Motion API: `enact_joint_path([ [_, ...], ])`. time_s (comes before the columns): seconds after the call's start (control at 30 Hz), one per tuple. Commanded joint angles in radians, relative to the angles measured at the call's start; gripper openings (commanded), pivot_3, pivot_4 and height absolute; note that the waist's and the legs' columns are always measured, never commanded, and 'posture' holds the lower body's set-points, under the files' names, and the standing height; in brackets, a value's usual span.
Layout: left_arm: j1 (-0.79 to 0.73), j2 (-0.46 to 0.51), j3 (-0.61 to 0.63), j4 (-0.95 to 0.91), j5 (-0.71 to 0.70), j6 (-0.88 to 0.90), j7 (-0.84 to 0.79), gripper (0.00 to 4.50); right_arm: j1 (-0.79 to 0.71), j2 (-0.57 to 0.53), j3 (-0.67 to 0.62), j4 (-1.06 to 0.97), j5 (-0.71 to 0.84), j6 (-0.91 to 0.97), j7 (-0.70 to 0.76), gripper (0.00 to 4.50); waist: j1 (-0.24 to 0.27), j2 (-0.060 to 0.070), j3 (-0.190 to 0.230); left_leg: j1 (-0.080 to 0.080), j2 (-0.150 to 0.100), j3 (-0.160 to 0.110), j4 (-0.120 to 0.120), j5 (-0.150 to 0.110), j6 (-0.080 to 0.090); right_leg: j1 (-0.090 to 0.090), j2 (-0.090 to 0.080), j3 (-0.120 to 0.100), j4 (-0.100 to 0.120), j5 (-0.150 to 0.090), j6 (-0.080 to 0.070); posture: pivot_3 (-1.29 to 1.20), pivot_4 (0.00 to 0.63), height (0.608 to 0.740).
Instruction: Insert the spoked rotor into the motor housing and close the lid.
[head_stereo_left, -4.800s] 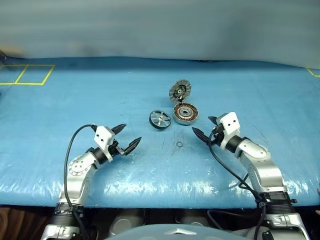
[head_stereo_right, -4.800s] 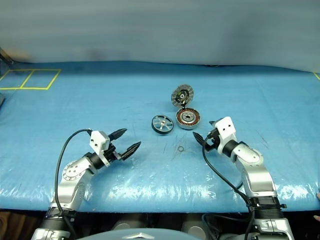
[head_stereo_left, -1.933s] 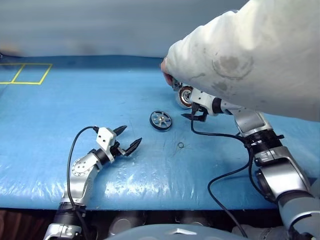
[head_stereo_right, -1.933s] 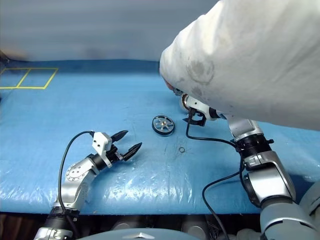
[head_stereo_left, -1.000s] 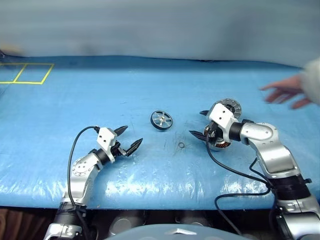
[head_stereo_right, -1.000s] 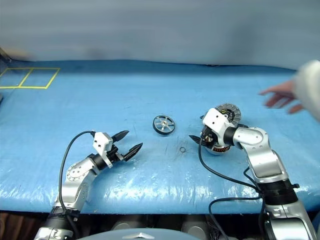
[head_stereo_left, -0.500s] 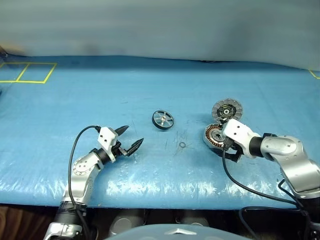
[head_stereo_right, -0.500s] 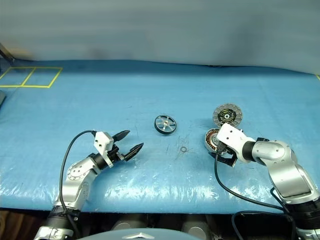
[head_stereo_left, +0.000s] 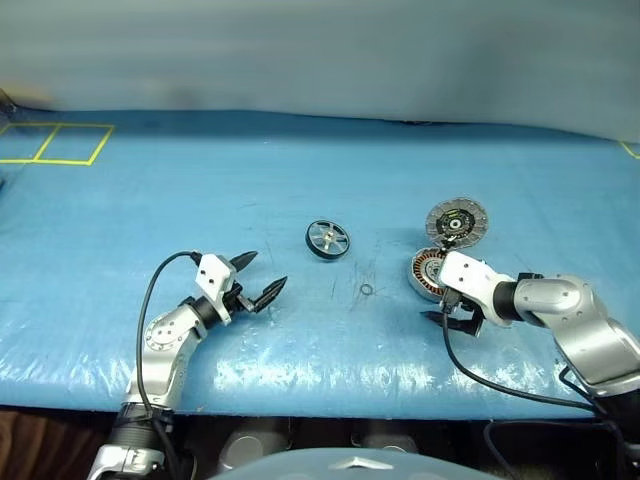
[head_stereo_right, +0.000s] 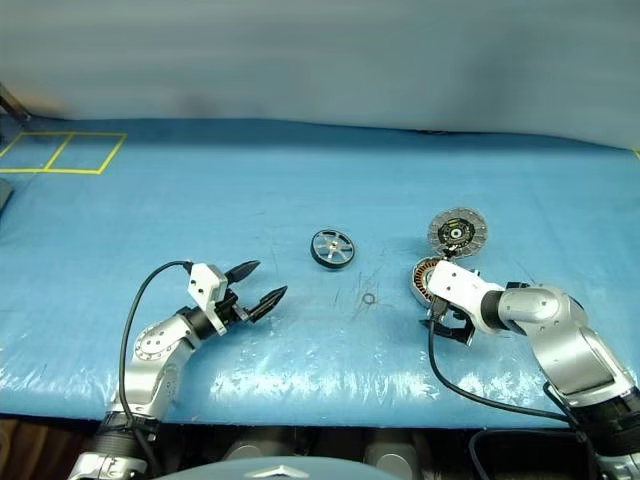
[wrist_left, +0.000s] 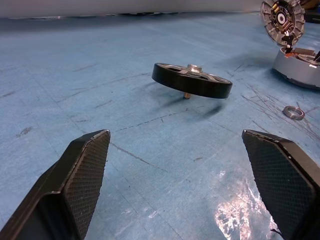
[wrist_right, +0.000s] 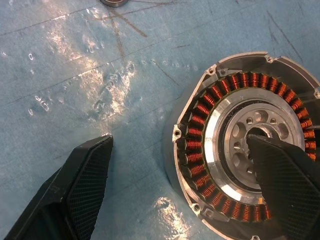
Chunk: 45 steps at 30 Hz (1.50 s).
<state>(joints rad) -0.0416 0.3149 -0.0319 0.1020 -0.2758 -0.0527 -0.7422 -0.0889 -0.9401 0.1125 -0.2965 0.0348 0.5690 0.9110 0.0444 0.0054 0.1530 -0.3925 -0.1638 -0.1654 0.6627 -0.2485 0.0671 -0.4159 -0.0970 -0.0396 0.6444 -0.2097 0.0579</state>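
The motor housing (head_stereo_left: 429, 274) sits open on the blue-covered desk (head_stereo_left: 180, 190), its copper windings ringing a silver hub. The lid (head_stereo_left: 456, 220) stands tilted up at the housing's far edge, segmented face toward the camera. The spoked rotor (head_stereo_left: 327, 239) lies well apart to the housing's left, and a tiny ring (head_stereo_left: 366, 291) rests on the desk between the two, nearer the robot. The right claw (head_stereo_left: 447, 318) hangs spread just at the housing's near side, one finger (wrist_right: 280, 175) over the hub, holding nothing. The left claw (head_stereo_left: 258, 279), also spread and empty, points toward the rotor from far left of the housing.
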Motion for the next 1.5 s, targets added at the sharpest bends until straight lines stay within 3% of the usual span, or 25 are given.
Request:
enact_joint_path([
  [0.03, 0.001, -0.002, -0.001, -0.028, 0.001, -0.010, 0.002, 4.50, -0.005, -0.010, 0.026, 0.053, -0.029, -0.010, 0.004, 3.90, 0.000, 0.000, 0.000, 0.000, 0.000, 0.000, 0.000, 0.000, 0.000, 0.000, 0.000, 0.000, 0.000, 0.000, 0.000, 0.00, 0.150, 0.740],
  [0.23, 0.004, 0.002, 0.002, -0.034, -0.001, -0.007, 0.001, 4.50, -0.018, -0.006, 0.032, 0.086, -0.047, -0.031, 0.007, 2.11, 0.002, -0.006, -0.004, 0.001, 0.000, 0.000, 0.001, 0.000, 0.000, 0.001, 0.000, 0.000, 0.000, 0.000, 0.000, 0.00, 0.150, 0.740],
  [0.53, 0.013, 0.021, 0.010, -0.044, -0.004, 0.002, -0.004, 4.50, -0.042, 0.024, 0.000, -0.054, -0.014, -0.041, -0.008, 2.01, -0.002, -0.007, -0.005, 0.005, 0.000, 0.001, 0.001, -0.002, 0.005, 0.002, 0.001, 0.001, -0.001, 0.000, 0.006, 0.00, 0.150, 0.740],
  [0.67, 0.016, 0.030, 0.013, -0.045, -0.004, 0.006, -0.006, 4.50, -0.083, 0.059, 0.001, -0.179, 0.031, -0.009, 0.007, 2.01, -0.008, -0.006, -0.005, 0.000, 0.001, 0.001, -0.001, 0.002, -0.001, -0.003, 0.002, 0.001, 0.001, 0.003, -0.002, 0.00, 0.150, 0.740],
  [1.0, 0.024, 0.046, 0.020, -0.043, -0.005, 0.003, -0.001, 4.50, -0.122, 0.170, 0.100, -0.410, 0.154, 0.101, 0.013, 2.01, 0.002, -0.005, -0.004, -0.008, 0.000, 0.001, 0.000, 0.001, 0.000, -0.011, 0.000, 0.001, -0.001, 0.004, -0.001, 0.00, 0.150, 0.740],
  [1.5, 0.056, 0.059, 0.031, -0.077, -0.004, 0.019, 0.007, 4.50, -0.132, 0.293, 0.287, -0.373, 0.182, 0.169, -0.056, 2.01, -0.002, -0.005, -0.004, -0.007, 0.000, 0.002, 0.002, 0.001, 0.000, -0.012, 0.001, 0.002, 0.000, 0.005, 0.000, 0.00, 0.150, 0.740],
])
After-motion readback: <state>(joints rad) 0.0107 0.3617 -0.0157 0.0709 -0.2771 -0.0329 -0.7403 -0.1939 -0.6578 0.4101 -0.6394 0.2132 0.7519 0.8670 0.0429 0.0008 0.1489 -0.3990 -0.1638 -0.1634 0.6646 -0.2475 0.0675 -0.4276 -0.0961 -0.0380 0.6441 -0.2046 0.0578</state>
